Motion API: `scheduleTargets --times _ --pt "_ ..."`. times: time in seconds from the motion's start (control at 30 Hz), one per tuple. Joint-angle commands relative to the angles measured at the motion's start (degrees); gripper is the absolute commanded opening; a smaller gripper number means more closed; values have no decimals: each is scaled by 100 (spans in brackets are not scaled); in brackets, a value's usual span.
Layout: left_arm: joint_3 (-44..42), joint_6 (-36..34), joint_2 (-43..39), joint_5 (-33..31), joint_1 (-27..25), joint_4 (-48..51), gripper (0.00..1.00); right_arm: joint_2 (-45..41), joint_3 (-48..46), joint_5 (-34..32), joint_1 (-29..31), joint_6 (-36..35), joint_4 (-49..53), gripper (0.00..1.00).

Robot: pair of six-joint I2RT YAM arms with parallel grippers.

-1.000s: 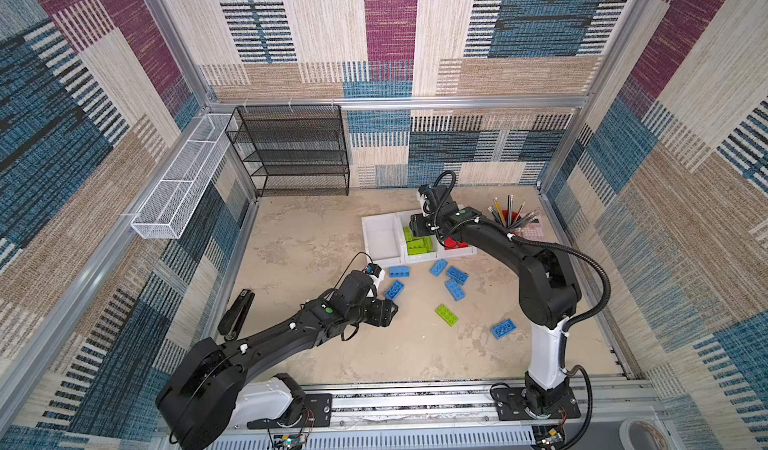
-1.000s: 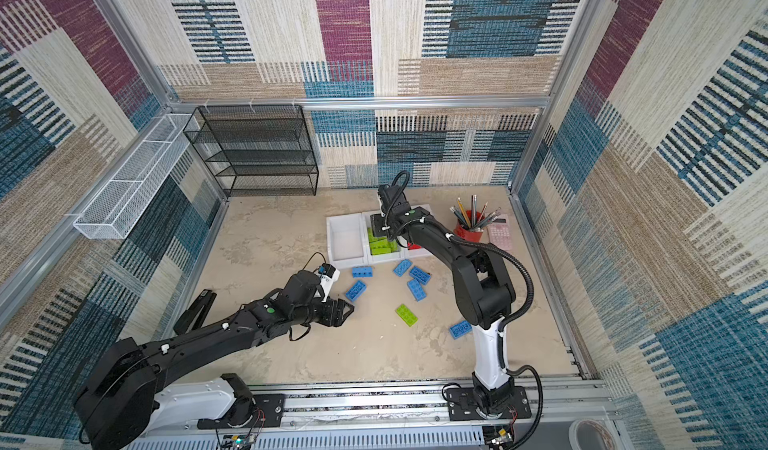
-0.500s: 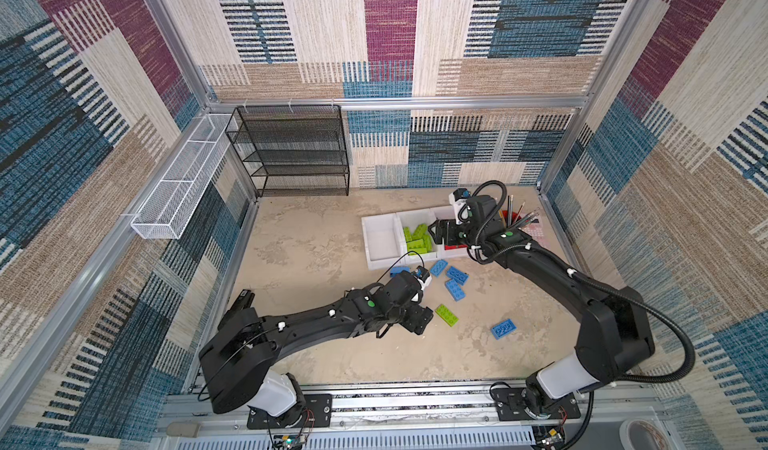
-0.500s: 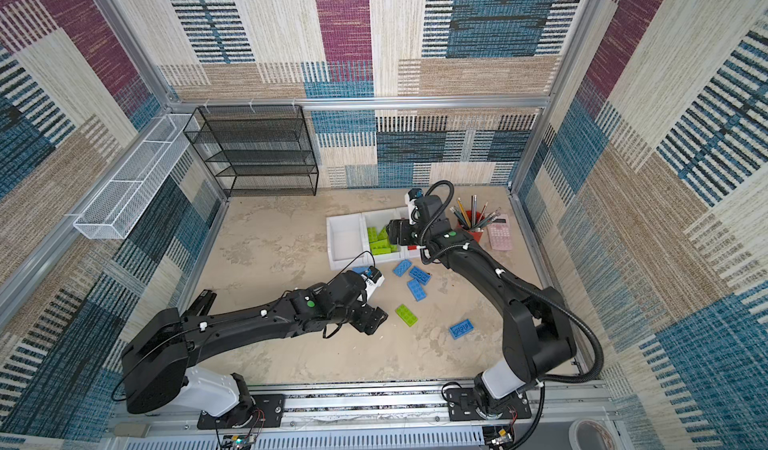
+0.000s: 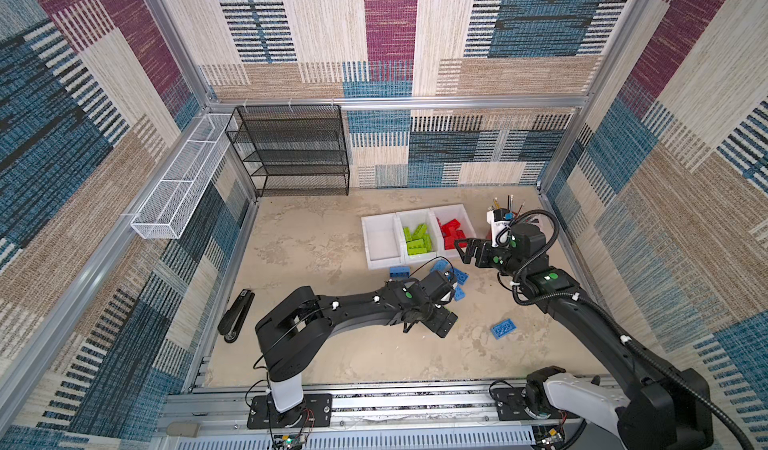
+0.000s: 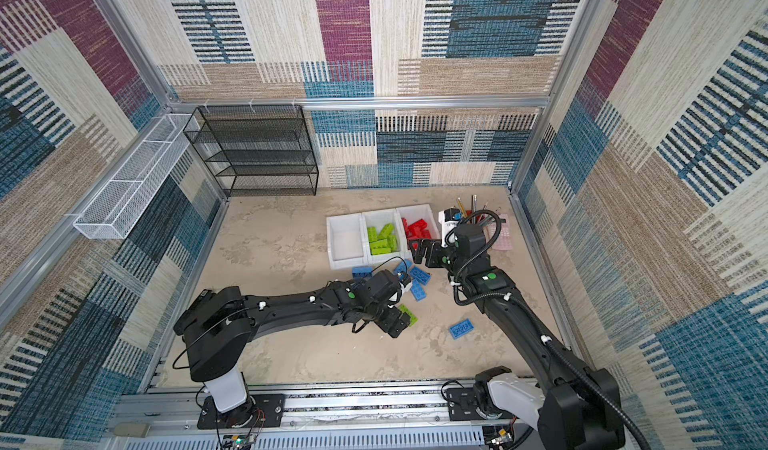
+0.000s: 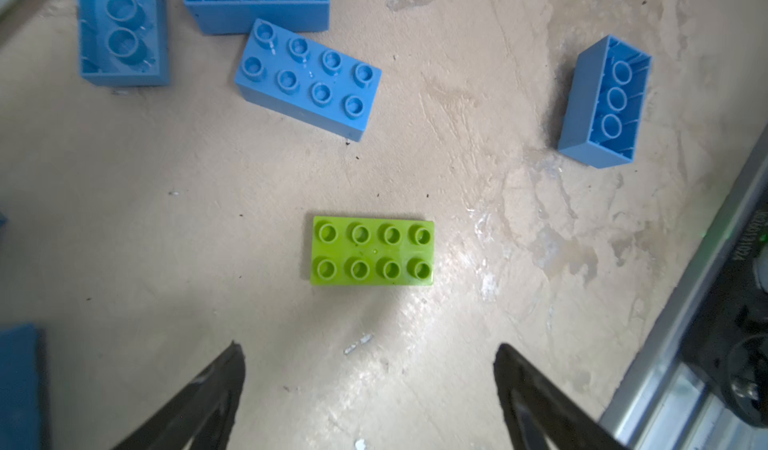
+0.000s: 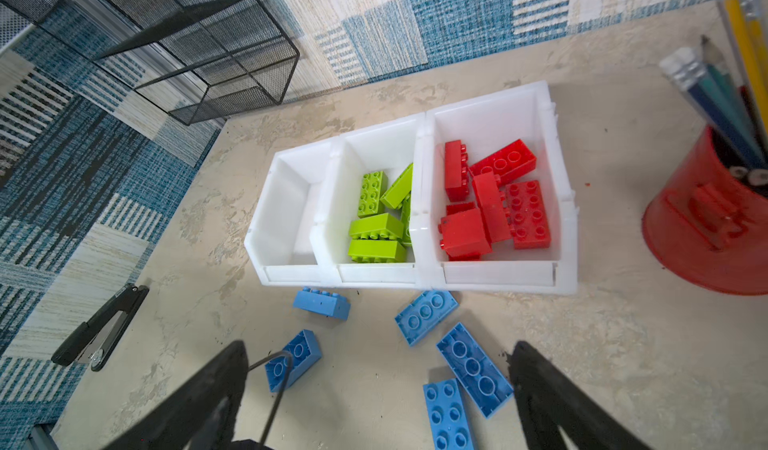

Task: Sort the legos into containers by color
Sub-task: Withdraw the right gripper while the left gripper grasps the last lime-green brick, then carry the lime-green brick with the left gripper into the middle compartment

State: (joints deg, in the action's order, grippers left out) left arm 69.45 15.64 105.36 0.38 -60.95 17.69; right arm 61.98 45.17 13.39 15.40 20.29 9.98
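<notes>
left bin [image 8: 286, 219]: white and holding nothing. By elimination I judge it is meant for blue, so that colour is not begun.
blue bricks [image 8: 426, 317]: five lie scattered on the surface [image 8: 602, 344] just in front of the bins' low lips. Some are studs up, some hollow side up, and one is on its side. None is in a bin.
middle bin [image 8: 374, 136]: about five green bricks [image 8: 376, 223] lie inside, so green looks nearly done.
green brick [image 7: 372, 251]: the one green piece outside a bin. It lies flat and studs up on the surface, apart from the blue ones.
left tool [image 7: 370, 348]: jaws spread wide with nothing between them. It hovers just short of the green brick, whose long side runs along the line between the jaws. This looks like the next pick.
right bin [image 8: 490, 115]: holds a pile of red bricks [image 8: 528, 215]. No red shows on the surface, so red looks finished.
right tool [image 8: 379, 344]: open and empty, hanging above the blue bricks in front of the bins.
lone blue brick [image 5: 503, 328]: hollow side up and well apart from the rest.
remaining: one green and six blue; I judge the task more than half done.
</notes>
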Motion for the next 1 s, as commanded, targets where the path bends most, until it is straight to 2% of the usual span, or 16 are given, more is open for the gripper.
scheduleTargets --times 0.0,0.33,0.5,0.63,0.83,0.97 --pt "383 -166 321 -30 -50 338 95 -102 -155 -170 -52 286 -329 99" --pt "1165 -244 1166 -274 -96 723 96 -207 -506 -219 -142 414 -596 99" --pt "1364 -289 1430 -332 -103 823 94 -282 -597 -297 -160 414 -664 99" --pt "1360 -254 1495 -372 -101 822 87 -282 -610 -273 -177 415 -690 99" --pt "1200 -213 1311 -342 -102 760 71 -292 -612 -262 -194 422 -703 99" --pt "1037 -133 1126 -424 -97 700 67 -296 -609 -265 -195 414 -689 99"
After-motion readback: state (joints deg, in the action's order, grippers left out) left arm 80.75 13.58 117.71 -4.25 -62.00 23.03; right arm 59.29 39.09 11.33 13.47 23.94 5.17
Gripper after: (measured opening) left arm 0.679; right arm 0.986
